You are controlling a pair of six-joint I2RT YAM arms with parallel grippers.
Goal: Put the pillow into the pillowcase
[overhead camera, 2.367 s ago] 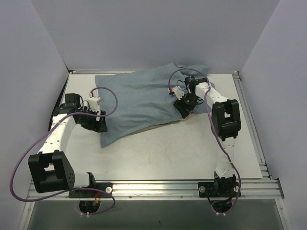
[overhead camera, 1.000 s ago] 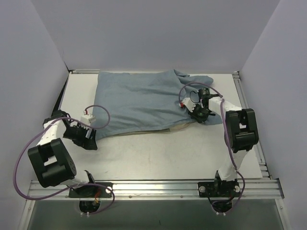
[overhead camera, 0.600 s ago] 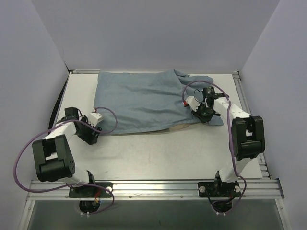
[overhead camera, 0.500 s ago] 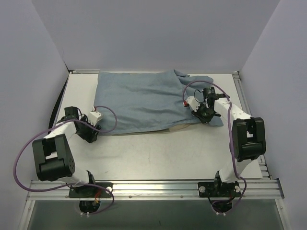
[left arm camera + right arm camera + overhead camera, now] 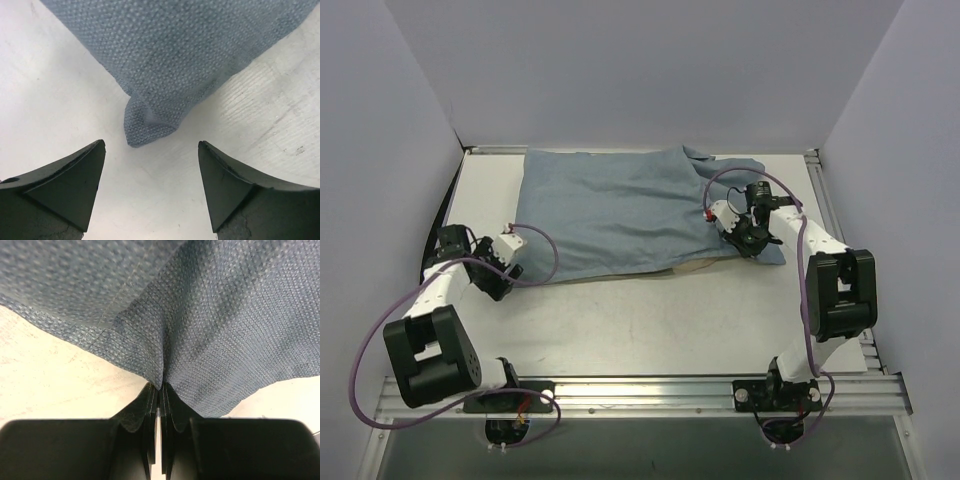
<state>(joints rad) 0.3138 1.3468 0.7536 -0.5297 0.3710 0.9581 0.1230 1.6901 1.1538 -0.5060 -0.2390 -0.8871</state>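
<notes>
In the wrist views alone, right pincer [image 5: 159,388] nips the pillowcase [image 5: 215,315], left pincer [image 5: 151,146] gapes wide.

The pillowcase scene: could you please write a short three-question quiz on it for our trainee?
1. Fill in: the left gripper is ___, with a pillowcase corner just ahead of it.
2. Which one pinches a fold of cloth? A left gripper; B right gripper; C neither.
3. True or false: the pillowcase lies patterned face up.
Key: 1 open; 2 B; 3 false.
</notes>
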